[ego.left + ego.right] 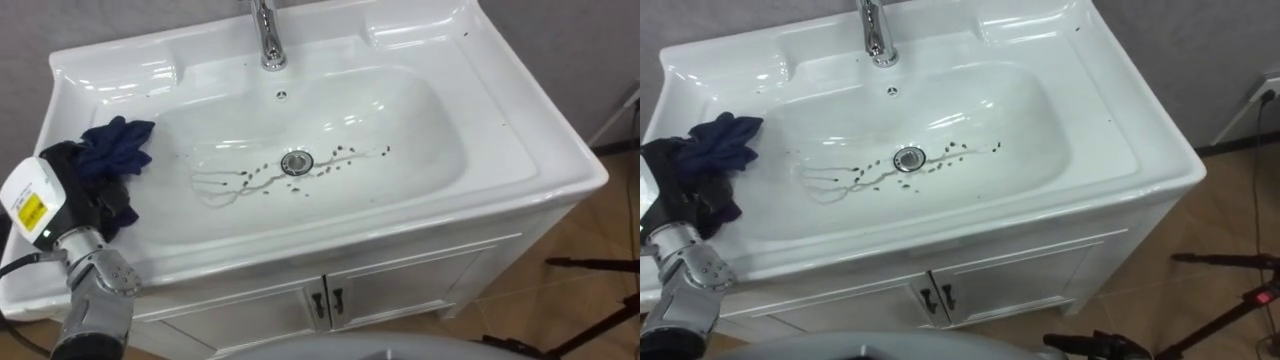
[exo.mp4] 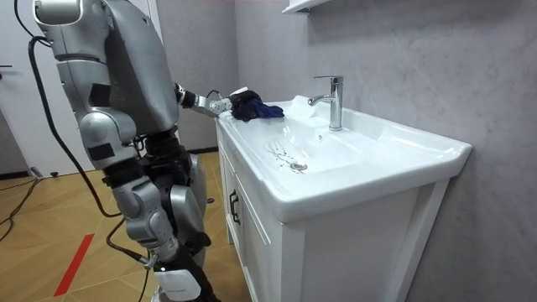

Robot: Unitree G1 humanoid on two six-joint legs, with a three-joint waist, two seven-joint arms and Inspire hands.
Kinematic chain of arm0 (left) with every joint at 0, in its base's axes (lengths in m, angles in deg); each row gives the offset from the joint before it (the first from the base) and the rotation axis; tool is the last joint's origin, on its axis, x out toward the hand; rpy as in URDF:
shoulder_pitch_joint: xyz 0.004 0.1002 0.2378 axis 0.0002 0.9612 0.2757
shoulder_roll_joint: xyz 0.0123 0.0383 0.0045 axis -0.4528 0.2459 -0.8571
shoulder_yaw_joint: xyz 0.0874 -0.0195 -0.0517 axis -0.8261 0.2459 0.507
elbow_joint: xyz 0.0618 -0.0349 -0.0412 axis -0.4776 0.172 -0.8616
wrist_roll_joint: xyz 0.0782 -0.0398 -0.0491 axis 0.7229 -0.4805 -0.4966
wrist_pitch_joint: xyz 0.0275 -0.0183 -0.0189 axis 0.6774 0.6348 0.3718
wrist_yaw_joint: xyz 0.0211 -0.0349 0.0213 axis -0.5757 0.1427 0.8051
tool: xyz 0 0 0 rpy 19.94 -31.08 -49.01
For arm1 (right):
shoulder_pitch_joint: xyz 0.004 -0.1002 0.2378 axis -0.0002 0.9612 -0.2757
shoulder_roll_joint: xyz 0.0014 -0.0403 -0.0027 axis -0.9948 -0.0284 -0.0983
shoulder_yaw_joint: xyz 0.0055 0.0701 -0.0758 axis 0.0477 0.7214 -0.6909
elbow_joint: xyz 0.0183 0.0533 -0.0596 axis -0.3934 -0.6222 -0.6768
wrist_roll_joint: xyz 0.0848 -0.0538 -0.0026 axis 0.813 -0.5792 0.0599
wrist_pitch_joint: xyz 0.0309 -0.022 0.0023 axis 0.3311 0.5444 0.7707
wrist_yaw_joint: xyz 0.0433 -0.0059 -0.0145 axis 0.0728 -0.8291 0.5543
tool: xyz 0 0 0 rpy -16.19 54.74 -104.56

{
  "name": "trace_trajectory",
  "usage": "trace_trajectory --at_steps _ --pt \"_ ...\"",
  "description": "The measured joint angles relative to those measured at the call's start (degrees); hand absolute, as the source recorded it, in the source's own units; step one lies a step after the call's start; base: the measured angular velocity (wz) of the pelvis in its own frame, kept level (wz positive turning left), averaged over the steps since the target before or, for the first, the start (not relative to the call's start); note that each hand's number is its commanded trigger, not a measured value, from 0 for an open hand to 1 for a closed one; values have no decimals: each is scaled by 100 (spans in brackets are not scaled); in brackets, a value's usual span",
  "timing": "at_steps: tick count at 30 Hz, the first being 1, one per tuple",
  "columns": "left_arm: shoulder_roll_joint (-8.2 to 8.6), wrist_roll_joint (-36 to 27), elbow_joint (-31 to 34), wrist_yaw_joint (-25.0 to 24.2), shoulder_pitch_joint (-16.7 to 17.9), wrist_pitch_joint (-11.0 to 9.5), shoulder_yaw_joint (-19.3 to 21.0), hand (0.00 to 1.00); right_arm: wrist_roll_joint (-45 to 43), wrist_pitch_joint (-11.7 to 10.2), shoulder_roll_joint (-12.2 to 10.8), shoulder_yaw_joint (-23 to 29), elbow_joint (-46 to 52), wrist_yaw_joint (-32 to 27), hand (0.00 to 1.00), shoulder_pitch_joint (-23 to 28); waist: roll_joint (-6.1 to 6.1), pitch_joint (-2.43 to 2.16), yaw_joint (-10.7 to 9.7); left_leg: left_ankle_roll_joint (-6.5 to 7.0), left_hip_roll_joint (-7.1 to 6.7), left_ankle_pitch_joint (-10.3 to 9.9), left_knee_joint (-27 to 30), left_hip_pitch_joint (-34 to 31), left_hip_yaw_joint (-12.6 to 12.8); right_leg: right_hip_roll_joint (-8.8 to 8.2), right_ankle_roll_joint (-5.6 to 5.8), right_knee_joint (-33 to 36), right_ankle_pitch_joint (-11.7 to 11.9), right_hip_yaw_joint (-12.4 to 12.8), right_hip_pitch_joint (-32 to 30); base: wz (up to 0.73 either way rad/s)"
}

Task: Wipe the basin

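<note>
Left hand [image 1: 70,180] at the basin's left ledge, pushed into the dark blue cloth [image 1: 120,143]
You can't tell how its fingers are set, because they are buried in the cloth's folds. The cloth sits bunched on the left ledge of the white basin [image 1: 520,150], spilling toward the bowl's slope. Dark specks [image 1: 340,153] and thin streaks cluster round the drain [image 1: 296,162]. The tap [image 1: 268,40] is cut off at the top edge, and the cabinet doors [image 1: 400,285] run out of frame below
</note>
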Motion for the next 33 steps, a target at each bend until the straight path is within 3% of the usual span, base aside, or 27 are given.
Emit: trace_trajectory --at_steps 13,17,23,27,30,33 --pt "66 -61 53 -36 -56 -1 90 100 1 -67 -1 -17 -9 -67 0 -18 9 5 33 -6 7 4 -81 -14 -2 10 -1 3 -1 12 -4 0" --pt "87 -348 312 -121 -103 66 88 100 43 -154 0 -189 -4 -119 0 -39 -1 7 35 -6 6 4 -75 -49 -37 4 -2 -4 -2 -20 -7 4" --pt "213 -464 992 -313 -25 218 92 100 65 -344 -46 -371 1 -188 0 -50 -113 43 47 0 -29 7 25 -221 -197 -53 8 -14 -23 -186 -72 14" --pt "228 -449 1673 -485 17 425 37 100 198 -470 -139 -573 15 -195 0 -71 -228 124 46 2 -42 9 71 -342 -318 -63 9 -89 -22 -258 -84 15" --pt "274 -440 2028 -596 26 460 -72 100 227 -536 -191 -578 -8 -195 0 -68 -274 176 23 1 -43 9 88 -419 -381 -68 9 -111 -22 -329 -102 12" --pt "291 -438 2213 -656 39 482 -248 100 244 -643 -202 -577 -12 -224 0 -19 -266 179 15 1 -43 9 85 -423 -385 -66 9 -113 -22 -325 -104 2"
